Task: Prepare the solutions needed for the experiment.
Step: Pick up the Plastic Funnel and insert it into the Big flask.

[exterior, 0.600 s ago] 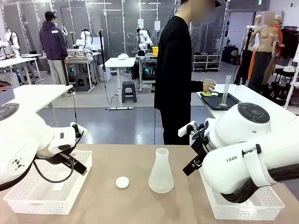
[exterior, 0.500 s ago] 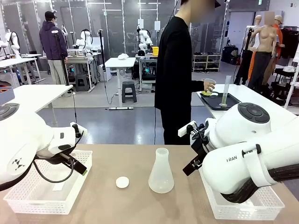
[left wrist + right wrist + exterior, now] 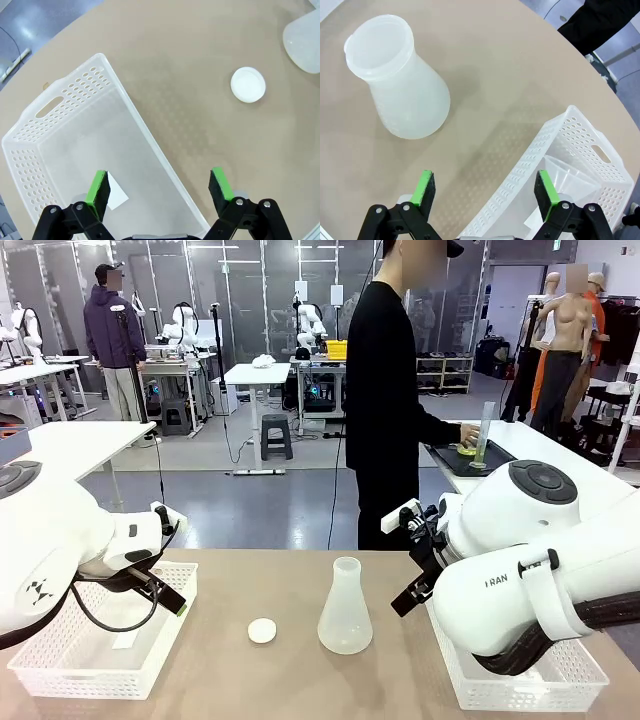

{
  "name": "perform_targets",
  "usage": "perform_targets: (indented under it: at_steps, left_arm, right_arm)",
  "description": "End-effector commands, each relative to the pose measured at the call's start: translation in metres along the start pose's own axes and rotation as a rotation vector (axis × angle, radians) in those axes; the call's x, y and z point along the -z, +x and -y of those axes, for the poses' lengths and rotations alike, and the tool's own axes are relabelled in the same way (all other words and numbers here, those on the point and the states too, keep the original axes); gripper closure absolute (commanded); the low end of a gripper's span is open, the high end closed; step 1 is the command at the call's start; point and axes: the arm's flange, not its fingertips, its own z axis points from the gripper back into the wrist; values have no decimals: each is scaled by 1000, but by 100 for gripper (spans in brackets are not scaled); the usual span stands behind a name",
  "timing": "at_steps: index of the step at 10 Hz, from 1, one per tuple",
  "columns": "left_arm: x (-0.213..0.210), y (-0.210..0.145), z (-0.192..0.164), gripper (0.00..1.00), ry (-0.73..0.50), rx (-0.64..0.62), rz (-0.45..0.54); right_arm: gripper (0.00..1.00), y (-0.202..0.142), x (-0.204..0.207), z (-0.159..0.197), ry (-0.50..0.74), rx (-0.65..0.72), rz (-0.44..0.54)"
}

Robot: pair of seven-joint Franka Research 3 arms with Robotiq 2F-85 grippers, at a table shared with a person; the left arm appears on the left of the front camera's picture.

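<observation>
Both tools hang open and empty: the left tool over the rim of a white basket, the right tool over the table between the frosted flask and a second basket. The solutions, a shallow yellow-green layer, sit on a black tray on a farther table, at the person's hand.
</observation>
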Motion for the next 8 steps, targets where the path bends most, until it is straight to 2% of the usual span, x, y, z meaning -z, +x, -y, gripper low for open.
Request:
perform_targets:
  at_steps: [1, 8]
  left_arm:
    - [0, 0, 0, 0, 0, 0, 0]
    - [0, 0, 0, 0, 0, 0, 0]
  right_arm:
    - [0, 0, 0, 0, 0, 2, 0]
    - [0, 0, 0, 0, 0, 2, 0]
